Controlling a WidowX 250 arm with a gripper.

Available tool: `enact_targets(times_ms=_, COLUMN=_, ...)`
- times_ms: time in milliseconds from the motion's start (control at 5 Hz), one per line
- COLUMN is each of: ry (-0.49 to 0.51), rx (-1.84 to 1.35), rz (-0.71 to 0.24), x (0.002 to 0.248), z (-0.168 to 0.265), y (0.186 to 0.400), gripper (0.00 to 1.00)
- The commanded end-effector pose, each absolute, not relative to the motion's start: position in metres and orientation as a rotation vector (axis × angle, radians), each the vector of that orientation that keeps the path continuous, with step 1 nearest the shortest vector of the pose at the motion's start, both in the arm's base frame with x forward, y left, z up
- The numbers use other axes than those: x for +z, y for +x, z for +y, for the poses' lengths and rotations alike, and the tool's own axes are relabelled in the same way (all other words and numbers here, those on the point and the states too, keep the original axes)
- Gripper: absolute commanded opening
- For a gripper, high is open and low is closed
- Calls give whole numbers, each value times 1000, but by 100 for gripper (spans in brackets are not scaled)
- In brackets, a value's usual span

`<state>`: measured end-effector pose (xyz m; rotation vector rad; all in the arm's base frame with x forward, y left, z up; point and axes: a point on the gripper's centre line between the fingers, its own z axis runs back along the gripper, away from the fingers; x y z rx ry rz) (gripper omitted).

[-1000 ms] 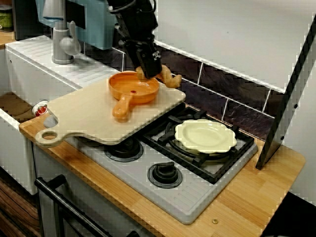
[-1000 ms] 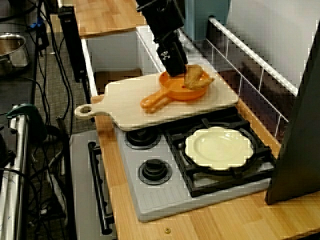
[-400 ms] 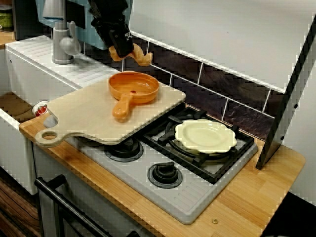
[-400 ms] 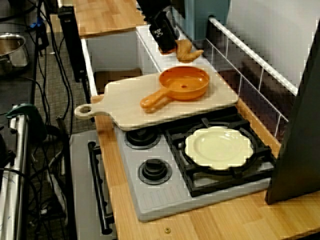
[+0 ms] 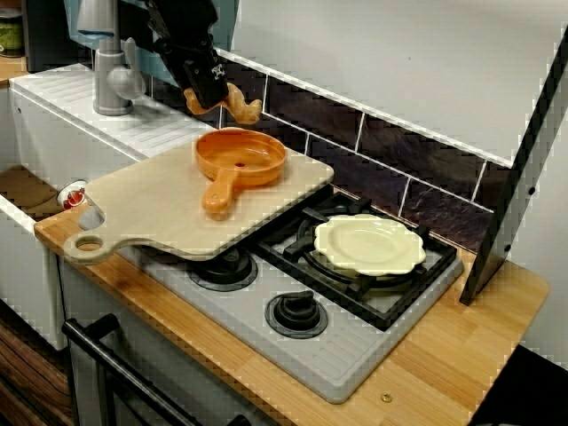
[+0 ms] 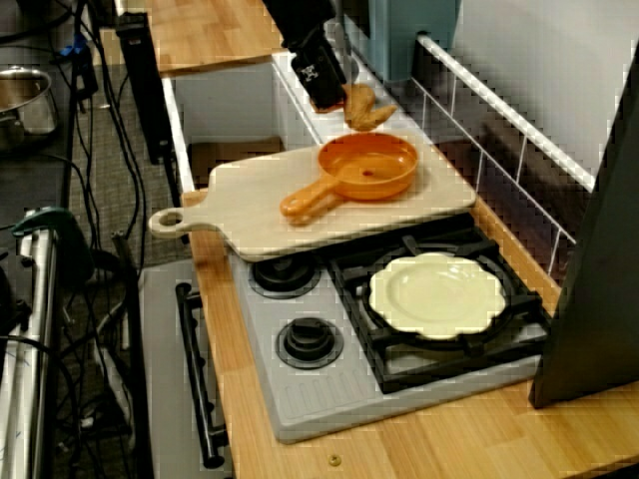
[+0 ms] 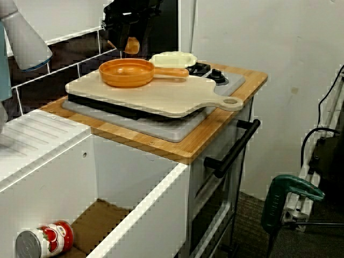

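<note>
Away from the round orange frying pan (image 5: 241,156) is where the black gripper (image 5: 209,92) has travelled: a second ago it was over the pan's far rim, and now it hangs above and behind that rim, on the side away from the pan's handle. Its jaws are closed narrowly on a golden-brown, croissant-like piece of toy food (image 5: 241,109). The piece is clear of the pan, with open air beneath it in the view from the sink side (image 7: 131,45). It is pinched around its middle, and one end juts out from the fingers toward the pan's plate side, drooping slightly at the free tip (image 6: 369,113). The pan sits on a pale wooden paddle-shaped cutting board (image 5: 151,202). A cream scalloped plate (image 5: 370,245) rests well apart from the pan on the grey stove's (image 5: 342,351) burner grate.
</note>
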<state>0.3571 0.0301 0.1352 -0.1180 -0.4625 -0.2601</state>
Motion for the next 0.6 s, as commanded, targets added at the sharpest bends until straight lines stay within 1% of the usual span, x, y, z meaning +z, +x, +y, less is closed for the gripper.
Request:
enact_targets(times_ms=0, ry=-109, rx=-297, rz=-522, x=150, z=26, y=347, gripper=0)
enact_targets(times_ms=400, ry=-109, rx=-295, rz=-514, x=142, z=23, y=353, gripper=0)
